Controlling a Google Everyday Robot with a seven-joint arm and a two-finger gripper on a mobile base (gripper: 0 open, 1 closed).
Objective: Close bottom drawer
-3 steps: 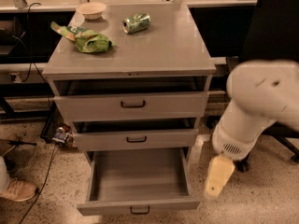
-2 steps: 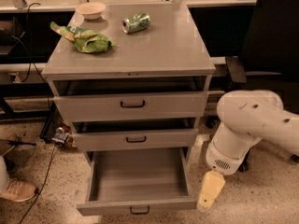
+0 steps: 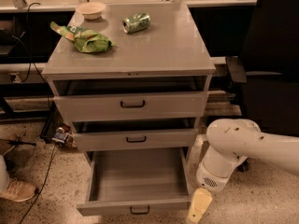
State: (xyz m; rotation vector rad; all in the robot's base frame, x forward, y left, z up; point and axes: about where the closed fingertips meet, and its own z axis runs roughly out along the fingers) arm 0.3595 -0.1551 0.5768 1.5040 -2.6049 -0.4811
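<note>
The bottom drawer [image 3: 135,204] of the grey cabinet is pulled far out and empty, with a small black loop handle [image 3: 139,211] on its low front panel. The middle drawer [image 3: 135,139] and top drawer [image 3: 131,105] above it stand slightly out. My white arm [image 3: 233,146] reaches in from the right. My gripper [image 3: 198,205], a cream-coloured tip, hangs at the bottom drawer's front right corner, just right of the front panel, level with it.
On the cabinet top [image 3: 163,50] lie a green chip bag [image 3: 86,38], a green can [image 3: 136,22] on its side and a small bowl [image 3: 91,9]. A black office chair [image 3: 266,64] stands to the right. A shoe [image 3: 16,190] and cables lie on the floor at left.
My arm has lowered and moved left, bringing the gripper down toward the bottom drawer's front right corner. The drawer has not visibly moved.
</note>
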